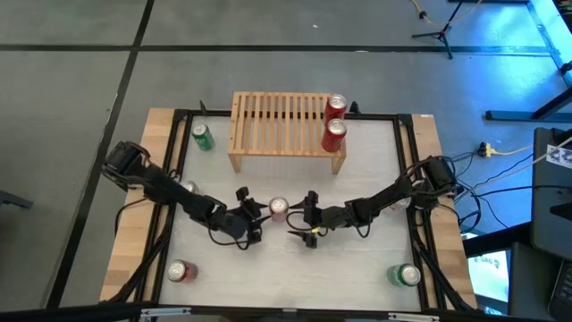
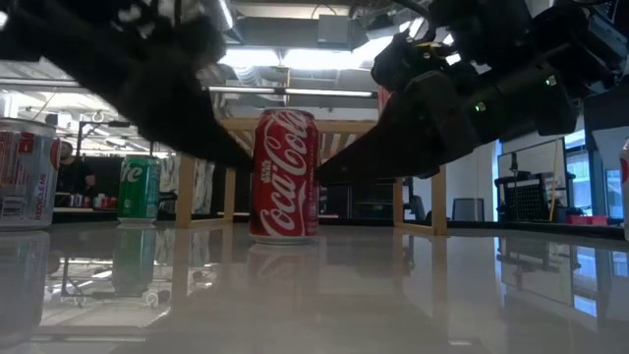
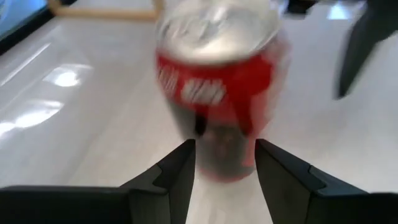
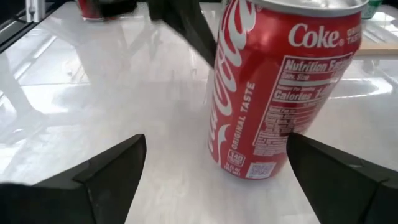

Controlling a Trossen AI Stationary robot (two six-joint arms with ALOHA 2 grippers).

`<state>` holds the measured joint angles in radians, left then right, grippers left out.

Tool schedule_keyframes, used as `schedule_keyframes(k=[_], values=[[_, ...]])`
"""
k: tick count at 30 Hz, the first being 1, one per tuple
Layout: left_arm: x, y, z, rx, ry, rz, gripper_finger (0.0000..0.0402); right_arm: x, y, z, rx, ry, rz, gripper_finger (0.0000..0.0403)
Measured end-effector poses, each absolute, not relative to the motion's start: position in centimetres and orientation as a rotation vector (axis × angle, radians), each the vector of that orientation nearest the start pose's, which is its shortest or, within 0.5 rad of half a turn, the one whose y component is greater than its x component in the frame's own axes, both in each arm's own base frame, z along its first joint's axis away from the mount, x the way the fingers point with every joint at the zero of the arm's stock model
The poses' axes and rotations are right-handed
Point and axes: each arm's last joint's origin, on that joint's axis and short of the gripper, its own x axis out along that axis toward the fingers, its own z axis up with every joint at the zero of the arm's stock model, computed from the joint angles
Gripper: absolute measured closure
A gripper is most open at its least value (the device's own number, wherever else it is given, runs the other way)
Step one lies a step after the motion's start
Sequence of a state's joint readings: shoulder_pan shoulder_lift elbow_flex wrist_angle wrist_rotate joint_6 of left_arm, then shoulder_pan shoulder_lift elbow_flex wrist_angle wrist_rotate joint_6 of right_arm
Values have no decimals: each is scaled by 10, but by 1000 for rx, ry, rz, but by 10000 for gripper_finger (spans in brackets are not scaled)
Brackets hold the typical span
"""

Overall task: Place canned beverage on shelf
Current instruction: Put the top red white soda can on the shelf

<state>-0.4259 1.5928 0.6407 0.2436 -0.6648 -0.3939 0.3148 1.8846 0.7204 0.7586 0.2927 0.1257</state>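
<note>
A red Coke can (image 1: 278, 208) stands upright on its base at the middle of the white table; it also shows in the low view (image 2: 285, 175). My left gripper (image 1: 258, 216) is open just to its left, with the can right ahead of its fingertips (image 3: 225, 155). My right gripper (image 1: 300, 218) is wide open just to the can's right, with the can (image 4: 280, 87) ahead of the gap and nearer one finger (image 4: 214, 168). The light-wood slatted shelf (image 1: 277, 125) stands at the far side with two red cans (image 1: 334, 121) on its right end.
A green can (image 1: 202, 136) stands left of the shelf. A red and silver can (image 1: 179, 271) is at the near left and a green can (image 1: 405, 275) at the near right. Another can (image 1: 189, 188) stands beside my left arm. A black frame (image 1: 179, 116) borders the table.
</note>
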Motion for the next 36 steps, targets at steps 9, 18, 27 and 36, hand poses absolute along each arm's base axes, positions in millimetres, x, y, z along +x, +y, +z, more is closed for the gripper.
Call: schedule_keyframes(k=[9, 18, 27, 36], values=[[262, -105, 173, 4, 455, 256, 244, 327, 98, 116, 3, 387, -5, 22], [267, -104, 179, 70, 432, 238, 229, 327, 97, 116, 1, 387, -12, 22], [283, -112, 209, 127, 465, 200, 93, 327, 97, 116, 0, 389, -12, 22], [285, -121, 217, 107, 496, 76, 7, 327, 97, 115, -2, 397, -12, 22]])
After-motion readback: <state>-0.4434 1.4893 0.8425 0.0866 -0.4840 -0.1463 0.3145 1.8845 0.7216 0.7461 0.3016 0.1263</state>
